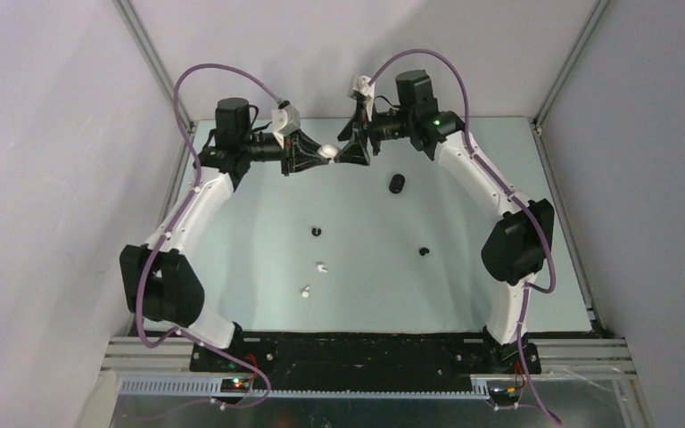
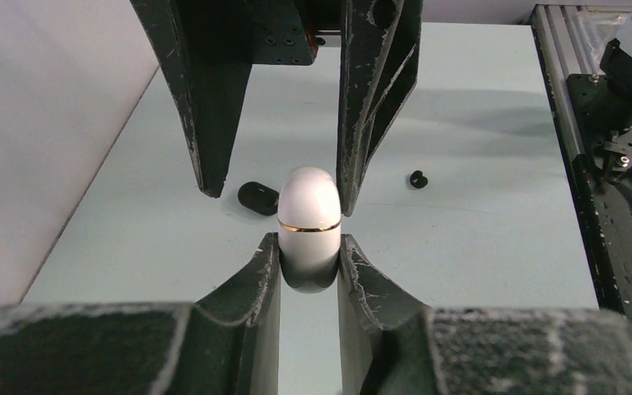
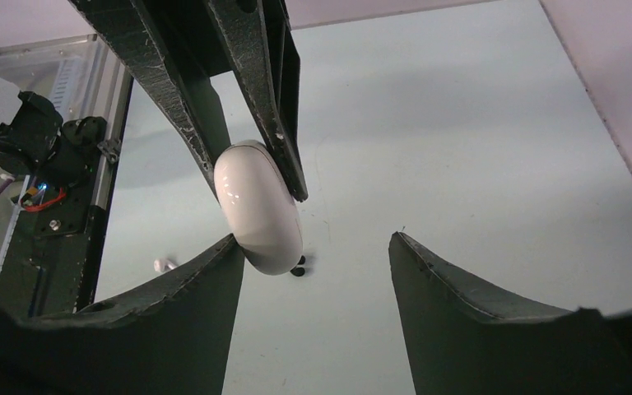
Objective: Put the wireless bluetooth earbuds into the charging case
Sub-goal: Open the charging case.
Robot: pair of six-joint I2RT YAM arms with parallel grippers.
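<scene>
Pinching the still-closed white charging case (image 2: 309,222) at upper centre of the top view, the left gripper (image 1: 319,153) is clamped tight. The right gripper (image 1: 353,153) gapes beside it, grasping nothing. Four earbuds (image 1: 321,266) lie loose mid-frame, none inserted.

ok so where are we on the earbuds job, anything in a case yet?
Done: nothing inserted. The white earbuds and black earbuds lie loose on the table.
In hand: the left gripper is shut on the white charging case, held off the table with its lid closed. The right gripper is open at its top, probably to open the lid.
Left: open it and seat the earbuds. The black case sits on the table.
</scene>
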